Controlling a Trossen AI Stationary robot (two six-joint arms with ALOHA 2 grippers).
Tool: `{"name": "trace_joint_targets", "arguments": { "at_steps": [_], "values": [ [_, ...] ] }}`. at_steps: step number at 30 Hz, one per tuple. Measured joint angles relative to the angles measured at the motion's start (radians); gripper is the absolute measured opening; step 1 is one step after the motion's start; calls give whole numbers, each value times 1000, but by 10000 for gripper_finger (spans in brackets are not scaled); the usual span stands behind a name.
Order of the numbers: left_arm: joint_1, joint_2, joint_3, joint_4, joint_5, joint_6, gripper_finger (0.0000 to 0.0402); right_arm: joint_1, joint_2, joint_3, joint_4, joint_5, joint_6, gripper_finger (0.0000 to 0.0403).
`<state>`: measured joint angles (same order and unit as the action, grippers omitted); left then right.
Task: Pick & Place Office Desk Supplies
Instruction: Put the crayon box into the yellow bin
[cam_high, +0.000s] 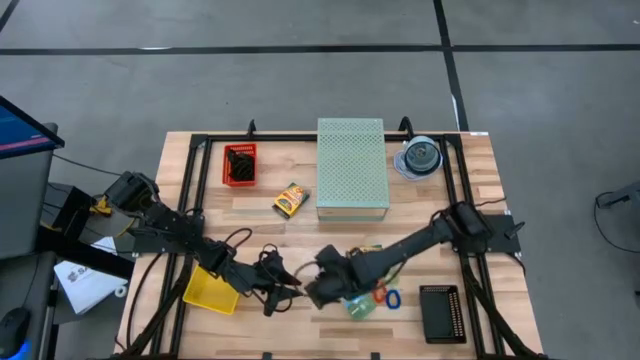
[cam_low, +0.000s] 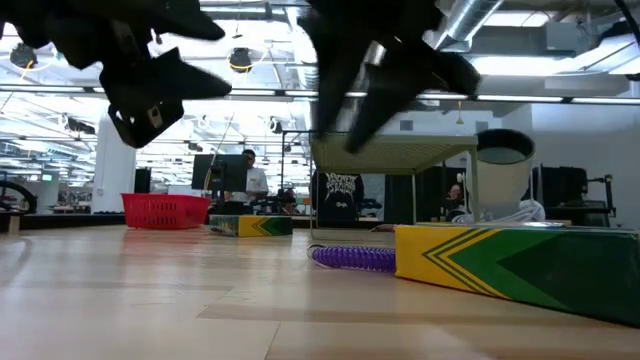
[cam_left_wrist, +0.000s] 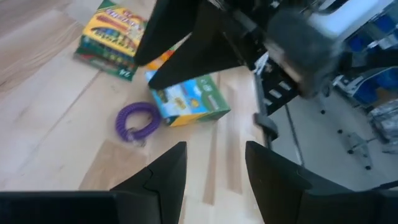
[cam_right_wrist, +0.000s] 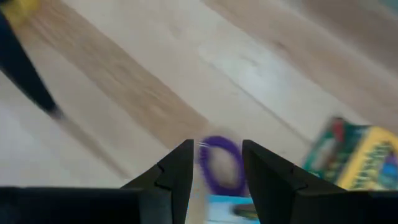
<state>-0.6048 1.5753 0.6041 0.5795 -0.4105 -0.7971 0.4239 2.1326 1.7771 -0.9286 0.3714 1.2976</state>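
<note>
**Purple coil loop: grip point and clearance**

While both arms hang over the near middle of the table (cam_high: 250, 195), the purple loop (cam_left_wrist: 138, 121) lies flat on the wood just beside the green-and-yellow packet (cam_left_wrist: 189, 99), my landmark here. The right gripper (cam_right_wrist: 215, 163) is directly above the loop, fingers parted, nothing between them, the loop showing in the gap. The left gripper (cam_left_wrist: 214, 168) hovers a little to the far side of the loop from the packet, also parted and empty.

Handling, judged: the loop looks like a springy plastic coil, very light, soft and easily deformed, not fragile. It will likely squash and may roll or spring out of a pinch. Best hold is across one side of the ring, one finger inside and one outside, rather than over the whole ring.

Clearance: the packet nearly touches the loop, so the finger on that side has little room; the opposite side is bare wood. The crayon box (cam_left_wrist: 111, 34) sits close to the packet, a small gap between them. The two arms are close together, so collision is the main risk.
</note>
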Motion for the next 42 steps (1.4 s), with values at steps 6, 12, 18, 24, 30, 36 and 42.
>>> {"name": "trace_joint_targets", "arguments": {
  "at_steps": [6, 12, 18, 24, 30, 36, 42],
  "values": [
    [-3, -52, 0, -87, 95, -18, 159, -50, 0, 95, -129, -158, -3, 134],
    [-8, -278, 0, -392, 98, 32, 159, 19, -1, 232, -441, -163, -13, 134],
    [38, -492, 0, -490, 75, -95, 159, 170, -2, 308, -582, -184, 70, 134],
    [147, -493, 0, -484, 50, -559, 159, 331, -44, 330, -642, -168, 476, 134],
    [208, -267, 0, -388, 90, -794, 159, 411, -105, 299, -641, 37, 846, 132],
    [269, -51, 0, -52, 99, -842, 159, 354, -169, 46, -642, 8, 949, 98],
    [276, -45, 0, -28, 107, -834, 159, 297, -302, -287, -598, -69, 956, 62]
  ]
}}
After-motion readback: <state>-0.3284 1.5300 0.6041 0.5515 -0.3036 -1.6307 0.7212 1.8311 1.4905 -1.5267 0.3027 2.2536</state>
